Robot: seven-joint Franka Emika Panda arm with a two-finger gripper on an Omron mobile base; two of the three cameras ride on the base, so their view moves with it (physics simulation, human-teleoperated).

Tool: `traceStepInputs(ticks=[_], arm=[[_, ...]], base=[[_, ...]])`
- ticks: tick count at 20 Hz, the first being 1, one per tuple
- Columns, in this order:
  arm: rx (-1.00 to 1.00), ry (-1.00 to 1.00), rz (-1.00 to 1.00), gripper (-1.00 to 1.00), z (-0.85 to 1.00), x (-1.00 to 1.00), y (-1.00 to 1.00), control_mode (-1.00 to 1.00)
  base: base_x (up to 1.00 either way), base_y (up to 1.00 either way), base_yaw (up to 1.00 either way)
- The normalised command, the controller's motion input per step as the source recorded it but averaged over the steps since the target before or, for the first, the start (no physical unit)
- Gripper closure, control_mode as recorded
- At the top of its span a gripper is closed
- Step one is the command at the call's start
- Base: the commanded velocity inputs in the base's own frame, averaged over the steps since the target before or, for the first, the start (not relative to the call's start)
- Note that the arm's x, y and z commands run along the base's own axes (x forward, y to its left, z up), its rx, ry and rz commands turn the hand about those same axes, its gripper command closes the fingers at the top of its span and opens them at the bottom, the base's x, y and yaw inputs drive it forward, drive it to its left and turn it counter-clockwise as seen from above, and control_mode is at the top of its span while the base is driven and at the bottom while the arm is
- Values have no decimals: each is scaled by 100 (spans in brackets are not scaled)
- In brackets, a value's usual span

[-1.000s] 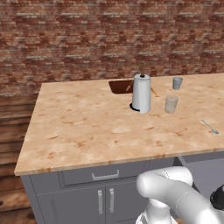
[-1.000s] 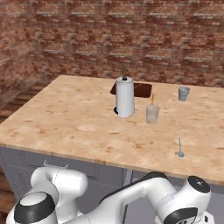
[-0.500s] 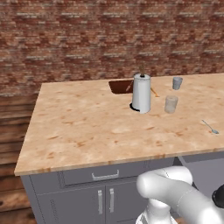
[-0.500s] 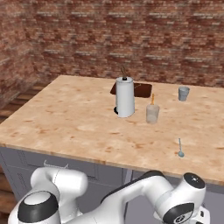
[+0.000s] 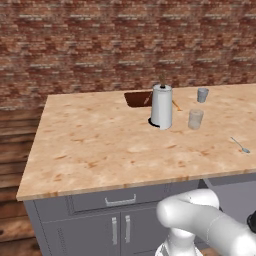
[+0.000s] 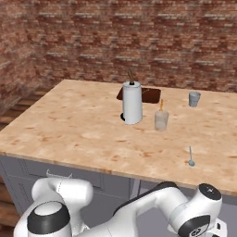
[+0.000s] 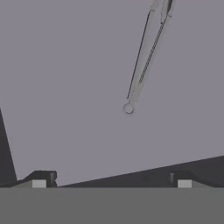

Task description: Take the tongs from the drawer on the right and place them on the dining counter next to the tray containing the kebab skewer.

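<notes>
Reach-for-pickup step; claw (image 7: 111, 179) spread wide, nothing held; slim grey metal tongs (image 7: 144, 61) lie upper right of frame on the plain grey drawer floor (image 7: 65, 87). Next: descend, straddle the tongs, pinch; dark reddish-brown tray (image 5: 138, 98) waits on the peach speckled stone surface (image 5: 100, 145).

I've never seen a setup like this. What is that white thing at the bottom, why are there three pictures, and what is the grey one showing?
The white shape is a robot arm in a simulated kitchen. Two cameras ride on its base, left and right, both looking over the dining counter. On it stand a paper-towel roll, two cups, a spoon and a dark tray partly behind the roll. The grey picture comes from a camera on the hand, reaching low: it looks into the drawer, where the tongs lie. The gripper is open and holds nothing.
</notes>
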Motion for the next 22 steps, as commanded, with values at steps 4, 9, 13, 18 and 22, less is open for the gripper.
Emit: traceStepInputs(ticks=[4,9,13,18,22], arm=[[0,0,0,-100,-11,0,-13,-100],[0,0,0,-100,-15,0,0,-100],[0,-4,0,-100,-20,0,0,-100],[0,-8,-1,-100,-21,0,0,-100],[0,-11,-6,-100,-22,0,0,-100]], base=[[0,0,0],[0,0,0],[0,0,0],[0,0,0],[0,0,0]])
